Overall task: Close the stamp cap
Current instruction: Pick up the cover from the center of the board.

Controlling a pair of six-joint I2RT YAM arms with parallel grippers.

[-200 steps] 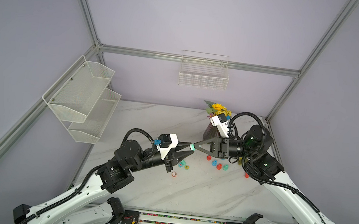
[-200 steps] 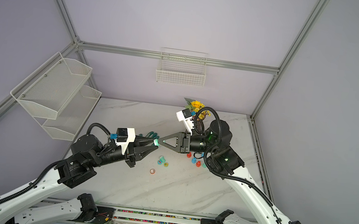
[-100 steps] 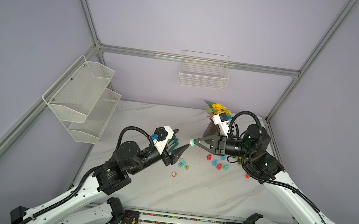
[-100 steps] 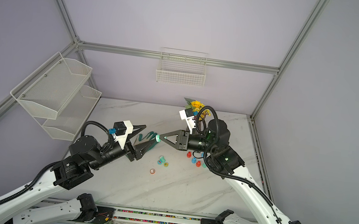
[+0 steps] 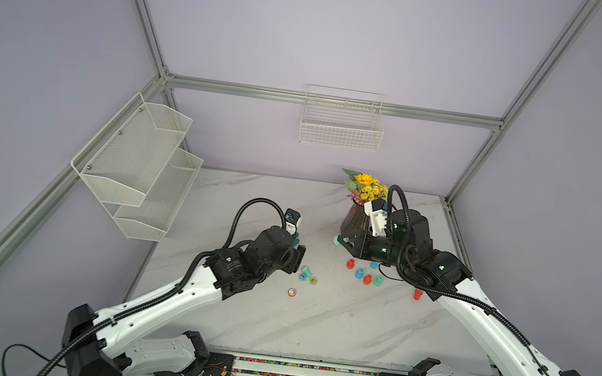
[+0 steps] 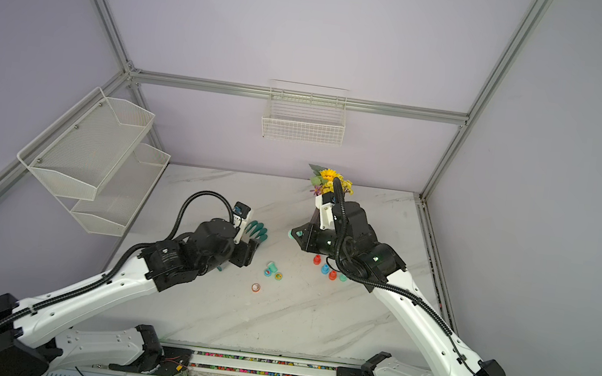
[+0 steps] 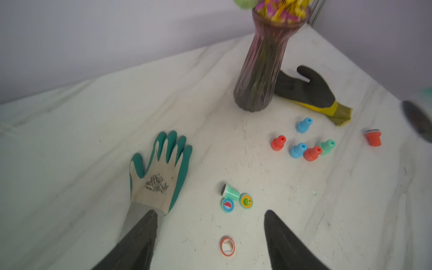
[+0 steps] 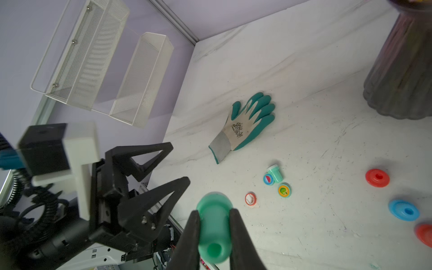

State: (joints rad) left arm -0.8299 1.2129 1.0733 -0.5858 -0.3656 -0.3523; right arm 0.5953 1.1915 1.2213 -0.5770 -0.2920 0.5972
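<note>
Hands met tip to tip a second ago. My left hand (image 7: 210,211) has let go of the green stamp (image 8: 214,224), spread its jaws and drawn back. My right hand (image 8: 214,211) has carried the stamp back toward the vase (image 5: 353,221). The hands are now well apart.

A teal glove (image 7: 161,173) lies flat on the marble table (image 7: 70,140), a black glove (image 7: 306,88) beside the vase (image 7: 259,77).

A lab cell: aluminium frame (image 5: 334,101), bare lilac walls (image 5: 332,31)
</note>
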